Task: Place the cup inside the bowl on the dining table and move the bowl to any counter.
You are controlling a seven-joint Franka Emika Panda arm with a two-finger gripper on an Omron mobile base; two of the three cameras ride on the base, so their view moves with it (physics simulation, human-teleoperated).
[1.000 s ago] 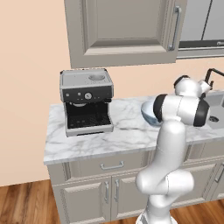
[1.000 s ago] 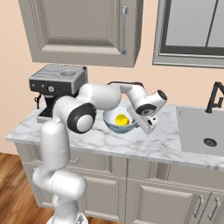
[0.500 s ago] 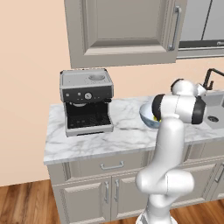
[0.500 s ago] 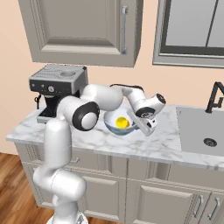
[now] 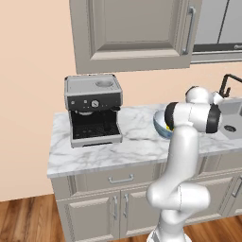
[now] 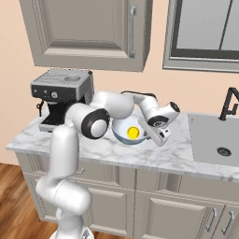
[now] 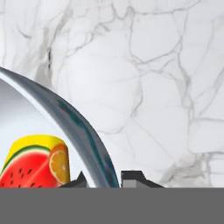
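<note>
Claw: the gripper (image 6: 150,135) sits right of centre in the right base view, at the bowl's right edge; in the hand view its two dark tips (image 7: 131,178) rise at the bottom edge, one on each side of the rim, clenched on the bowl's wall.
Bowl: the bowl (image 6: 122,134) is at mid-frame in the right base view, over the counter; whether it touches the marble I cannot tell. In the left base view it (image 5: 160,126) peeks out right of centre, partly hidden by the arm.
Cup: the yellow cup (image 6: 133,133) lies inside the bowl; the hand view shows it (image 7: 37,162) at lower left, with a watermelon and orange-slice print.
Counter: the white veined counter (image 6: 158,156) crosses the middle of both base views.
Coffee machine: the coffee machine (image 5: 92,110) stands left of centre, apart from the bowl.
Sink: the sink (image 6: 214,145) lies at the right edge.
</note>
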